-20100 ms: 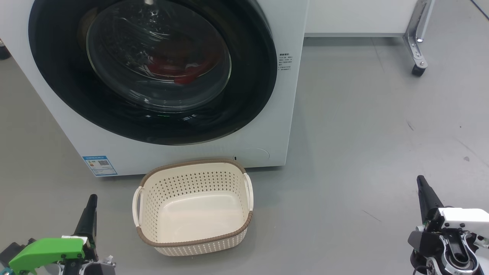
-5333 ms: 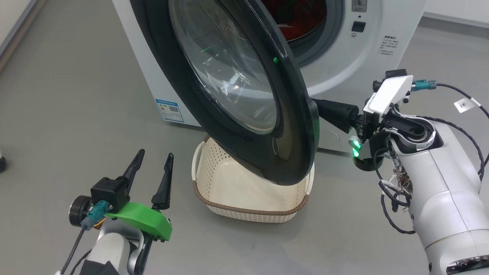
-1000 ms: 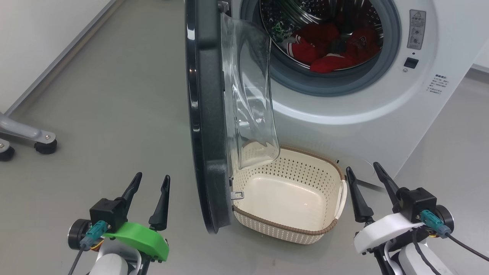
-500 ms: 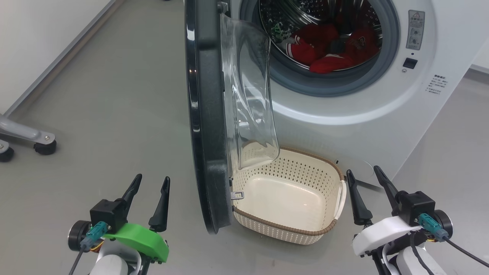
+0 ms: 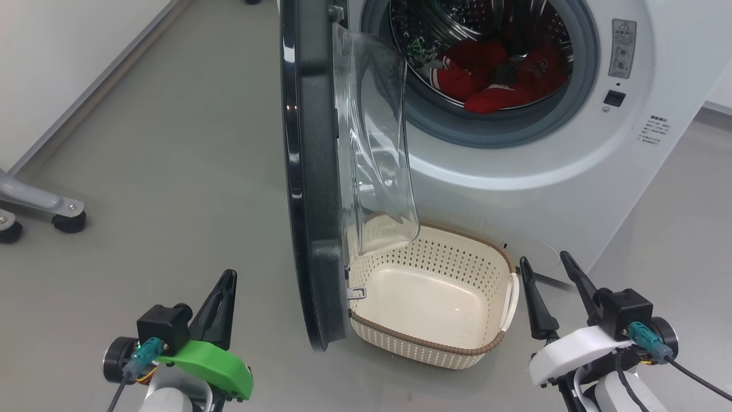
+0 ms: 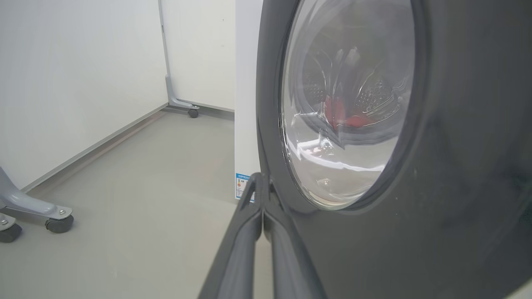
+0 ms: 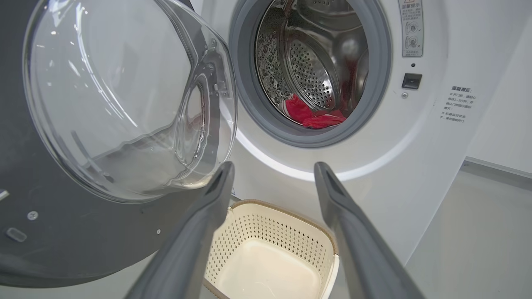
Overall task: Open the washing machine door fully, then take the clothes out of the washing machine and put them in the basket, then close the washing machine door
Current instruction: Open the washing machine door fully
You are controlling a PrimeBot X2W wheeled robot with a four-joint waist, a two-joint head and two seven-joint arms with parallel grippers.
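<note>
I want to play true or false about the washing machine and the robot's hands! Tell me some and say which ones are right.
1. The washing machine door is open. True.
2. The basket has the red clothes in it. False: it is empty, and the clothes lie inside the washing machine.
3. The left gripper is shut. True.
4. The right gripper grips the clothes. False: it is open and holds nothing.
</note>
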